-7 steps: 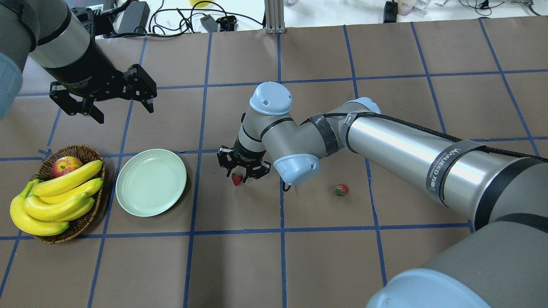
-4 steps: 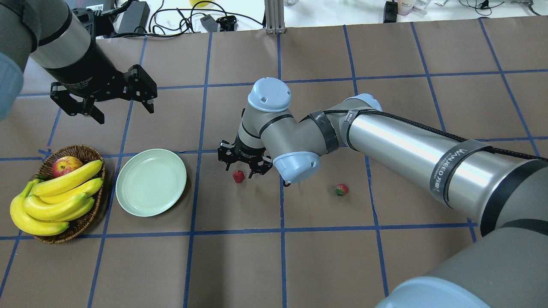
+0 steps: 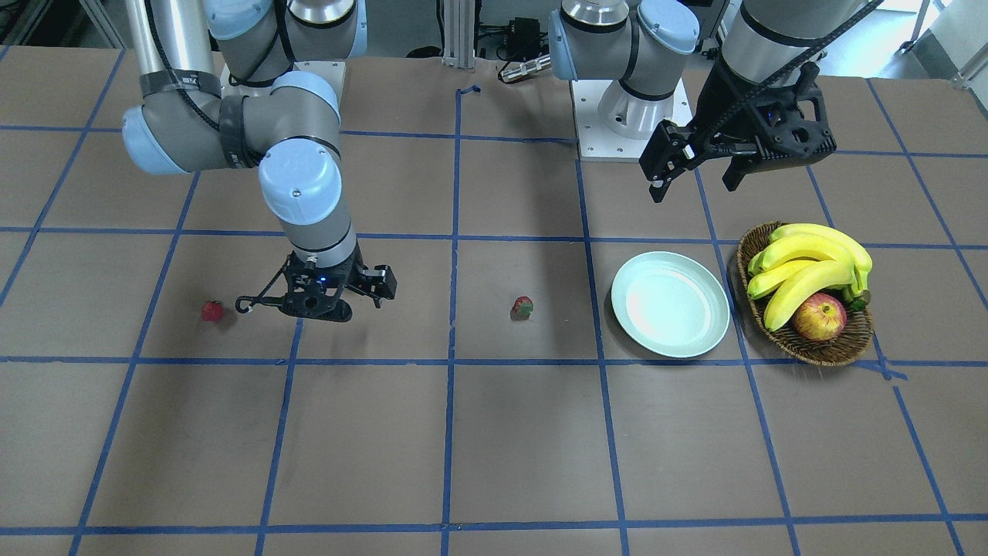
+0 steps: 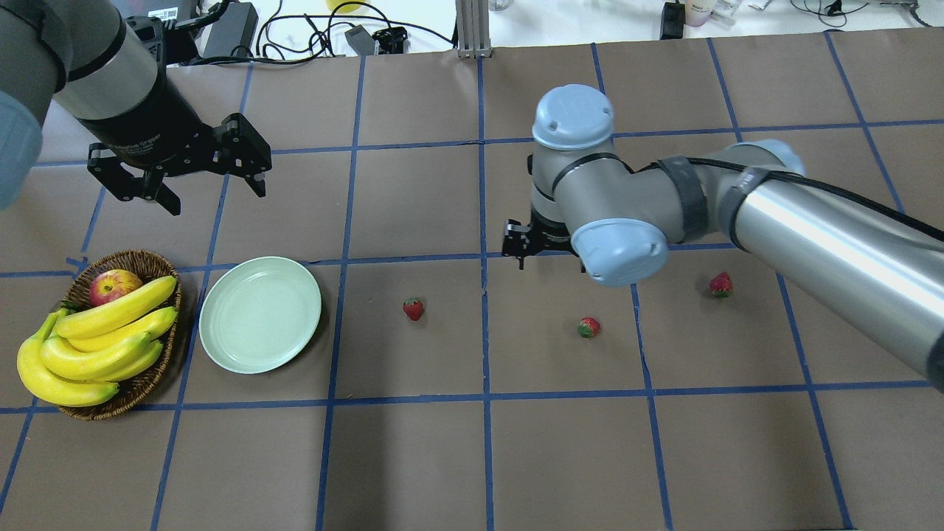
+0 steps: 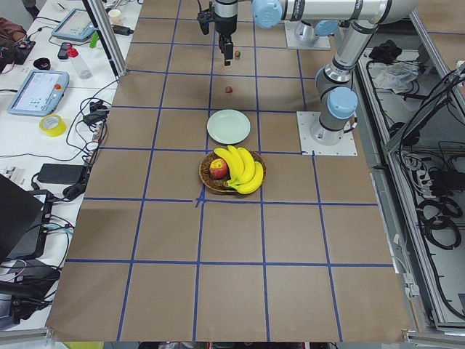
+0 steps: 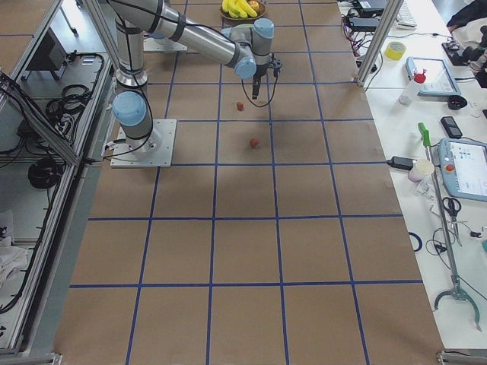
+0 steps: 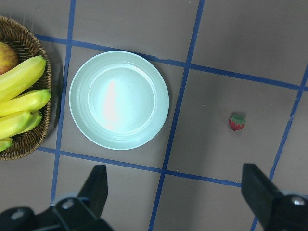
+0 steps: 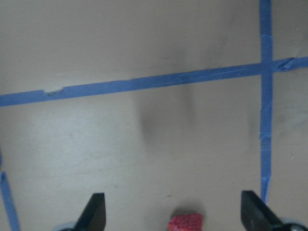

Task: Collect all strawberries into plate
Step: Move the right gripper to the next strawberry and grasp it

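Wicker basket at the overhead view's left holds bananas that cover part of an apple. Just beside it lies the mint plate, bare. Farther up the table hangs the left gripper, spread wide with nothing in it, and its arm is cut off by the frame.

All three strawberries lie on the brown paper, none on the plate. The near strawberry is right of the plate, the middle strawberry is further along, and the far strawberry is well apart.

From overhead, the right gripper is mostly hidden under its own wrist. Its wrist camera shows fingers set wide and empty, with a red fruit cut off at the bottom edge; I cannot tell which strawberry it is. From the front camera, that gripper hides the middle strawberry.
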{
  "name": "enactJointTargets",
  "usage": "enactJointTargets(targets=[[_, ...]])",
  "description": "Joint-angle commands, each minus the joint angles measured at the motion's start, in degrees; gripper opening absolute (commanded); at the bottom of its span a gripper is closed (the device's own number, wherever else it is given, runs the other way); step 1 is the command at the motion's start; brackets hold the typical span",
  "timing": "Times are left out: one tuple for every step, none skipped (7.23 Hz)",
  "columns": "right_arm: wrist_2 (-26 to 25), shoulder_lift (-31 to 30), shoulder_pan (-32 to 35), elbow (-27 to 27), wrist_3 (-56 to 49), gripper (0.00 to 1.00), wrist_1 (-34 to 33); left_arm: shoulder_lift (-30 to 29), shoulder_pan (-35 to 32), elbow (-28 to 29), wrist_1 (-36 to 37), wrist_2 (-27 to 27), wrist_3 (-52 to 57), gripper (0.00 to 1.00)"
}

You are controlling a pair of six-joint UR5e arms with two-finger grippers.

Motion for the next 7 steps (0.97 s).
enactJointTargets(targets=[[0.88,-0.90,-2.14,7.76,-1.89,0.99,-4.93,-0.01,0.00,0.00,-0.02,-0.02,0.00,1.00],[3.14,-0.72,-2.05,7.86,-1.98,0.98,-4.76,-0.01,0.00,0.00,-0.02,-0.02,0.00,1.00],[4.21,-0.46,-1.88,8.04,-2.68,0.86,-4.06,-0.01,-0.09,-0.08,0.07,-0.89,-0.52,1.00],[4.31,-0.37,-1.70,7.95,-2.68,0.71,-3.79,-0.10,-0.09,-0.17,0.24,-1.16,-0.88,1.00],[4.31,-0.37,-1.44,8.04,-2.42,0.48,-3.70,-0.02,-0.09,-0.26,0.16,-0.47,-0.70,1.00],[4.31,-0.37,-0.83,7.95,-2.33,0.33,-3.79,-0.01,-0.09,-0.26,0.15,-0.55,-0.53,1.00],[4.31,-0.37,-0.82,7.34,-2.33,0.11,-3.70,-0.01,-0.09,-0.26,0.24,-0.72,-0.61,1.00]])
